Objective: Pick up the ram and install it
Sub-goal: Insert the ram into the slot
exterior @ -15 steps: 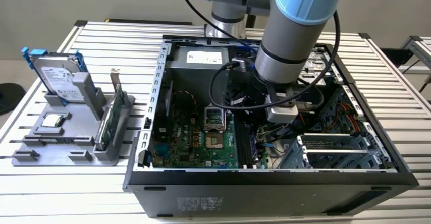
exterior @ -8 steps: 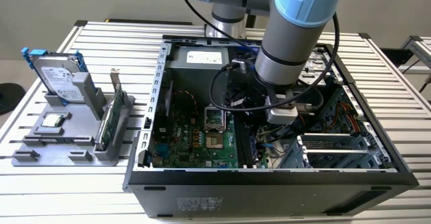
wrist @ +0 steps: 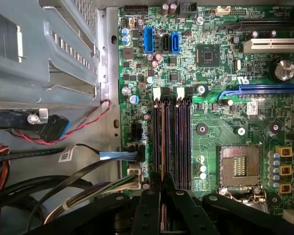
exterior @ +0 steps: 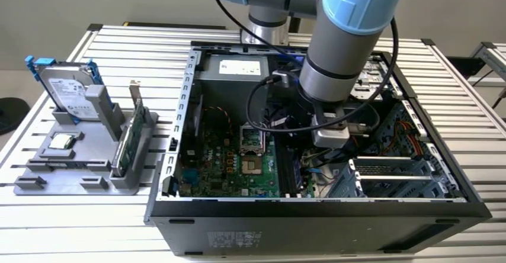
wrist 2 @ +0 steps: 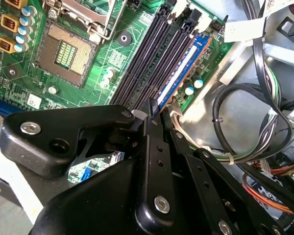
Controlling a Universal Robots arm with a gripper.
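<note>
Fingers point(wrist 2: 154, 115) of the gripper point(wrist 2: 152, 108) are closed narrowly on the ram point(wrist 2: 179, 78), which stands on its edge in a memory slot directly under the fingertips. Just beside it lie the other dark slots point(wrist: 182, 142). Further away from the gripper is the bare processor socket point(wrist 2: 63, 51) on the green motherboard point(wrist: 210, 73). Well apart, outside the computer case point(exterior: 316, 209), a hard drive point(exterior: 67, 91) stands in a grey holder point(exterior: 71, 162).

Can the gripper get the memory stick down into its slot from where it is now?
Probably yes. The gripper holds the memory stick edge-down along the outermost slot, beside the free slots. The cables lie off to the side of it.
</note>
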